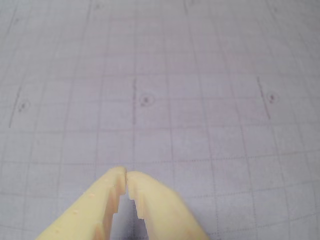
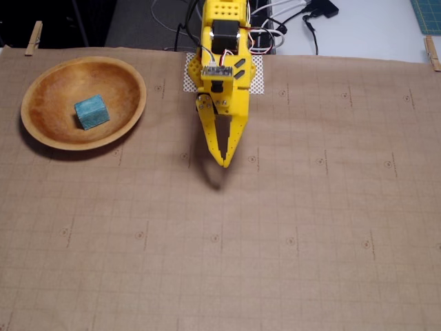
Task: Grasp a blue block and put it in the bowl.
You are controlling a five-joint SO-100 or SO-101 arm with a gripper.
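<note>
1. The blue block (image 2: 91, 112) lies inside the wooden bowl (image 2: 131, 83) at the fixed view's upper left.
2. The yellow gripper (image 2: 224, 163) hangs over the gridded table (image 2: 310, 241), fingers (image 1: 150, 200) together, empty.

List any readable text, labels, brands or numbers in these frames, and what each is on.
None readable.
The grid mat carries only lines and small ring marks, no digits or letters.
The small plate on the gripper has markings too small to read.
The blue block and bowl are unmarked.
</note>
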